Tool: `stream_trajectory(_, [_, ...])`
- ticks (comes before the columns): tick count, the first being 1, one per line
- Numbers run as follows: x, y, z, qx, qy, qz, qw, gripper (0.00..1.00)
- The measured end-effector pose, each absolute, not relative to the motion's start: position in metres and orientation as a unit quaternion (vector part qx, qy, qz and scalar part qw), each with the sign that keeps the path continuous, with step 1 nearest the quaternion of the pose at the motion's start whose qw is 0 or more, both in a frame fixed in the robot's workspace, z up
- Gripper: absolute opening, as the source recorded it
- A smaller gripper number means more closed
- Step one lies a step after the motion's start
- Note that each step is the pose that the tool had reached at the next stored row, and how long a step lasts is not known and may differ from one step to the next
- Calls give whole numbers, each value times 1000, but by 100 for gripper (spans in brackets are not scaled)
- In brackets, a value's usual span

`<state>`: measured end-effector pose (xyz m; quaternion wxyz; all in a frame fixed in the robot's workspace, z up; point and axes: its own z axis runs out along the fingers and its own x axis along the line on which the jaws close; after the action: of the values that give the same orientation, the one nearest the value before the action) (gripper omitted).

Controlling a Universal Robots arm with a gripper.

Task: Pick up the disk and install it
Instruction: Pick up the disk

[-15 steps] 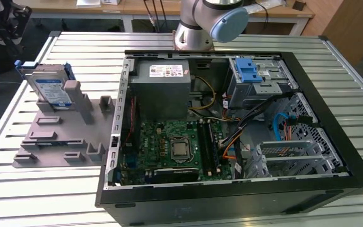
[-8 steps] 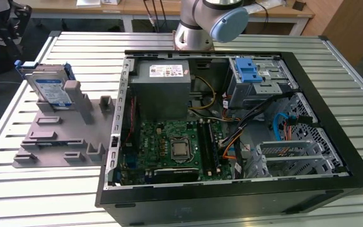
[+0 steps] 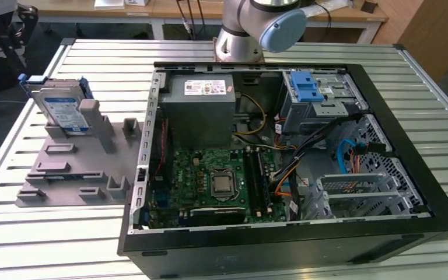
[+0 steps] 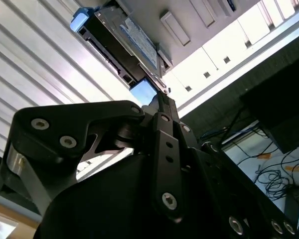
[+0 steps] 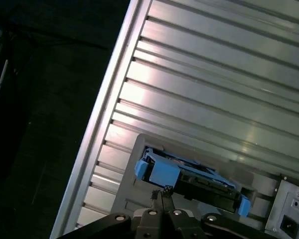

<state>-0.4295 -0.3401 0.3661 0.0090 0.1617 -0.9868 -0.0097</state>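
Note:
The disk [image 3: 60,108] stands upright in a grey holder [image 3: 76,169] on the slatted table, at the exterior view's left. It is silver with a white-and-blue label and blue rails. In both wrist views I look down on the disk [image 4: 129,40] [image 5: 189,177] past my gripper [image 4: 162,99] [image 5: 162,191], which hangs well above it and apart from it. The black fingers meet at their tips with nothing between them.
An open computer case [image 3: 410,140] lies at the exterior view's right, with a motherboard [image 3: 216,181], a grey power supply box [image 3: 200,111], cables and a drive bay with a blue tab [image 3: 310,90]. The arm's base [image 3: 240,41] stands behind it.

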Motion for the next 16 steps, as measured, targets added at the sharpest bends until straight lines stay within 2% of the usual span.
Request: stream_trajectory(16, [-429, -340, 364, 264, -965, -10, 2, 11])
